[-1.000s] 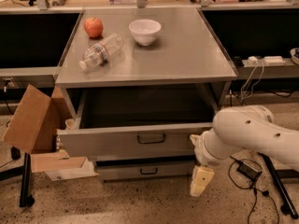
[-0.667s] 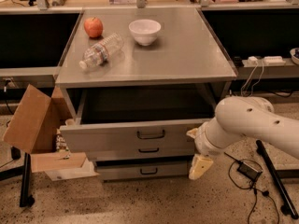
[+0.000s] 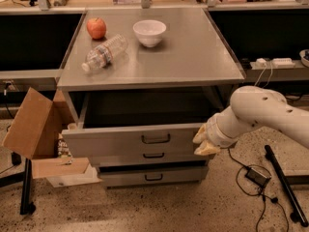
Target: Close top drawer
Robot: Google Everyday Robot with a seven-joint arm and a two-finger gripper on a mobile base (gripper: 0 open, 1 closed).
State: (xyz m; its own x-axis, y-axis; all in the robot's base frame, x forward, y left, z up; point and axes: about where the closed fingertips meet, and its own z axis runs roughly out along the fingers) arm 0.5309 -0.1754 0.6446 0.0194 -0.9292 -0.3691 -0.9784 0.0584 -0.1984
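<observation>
Our top drawer sits pulled out at frame centre, right under the tabletop, with its box interior showing. To close it well, we'd press flat and straight toward the back. Pushing nearer the handle than the corner should stop it skewing on its runners, and a steady pace should keep the bottle up top from rolling. The tool is centre right, at the right end of the front panel, seemingly touching it. It's partly open, and it doesn't look to be holding anything.
</observation>
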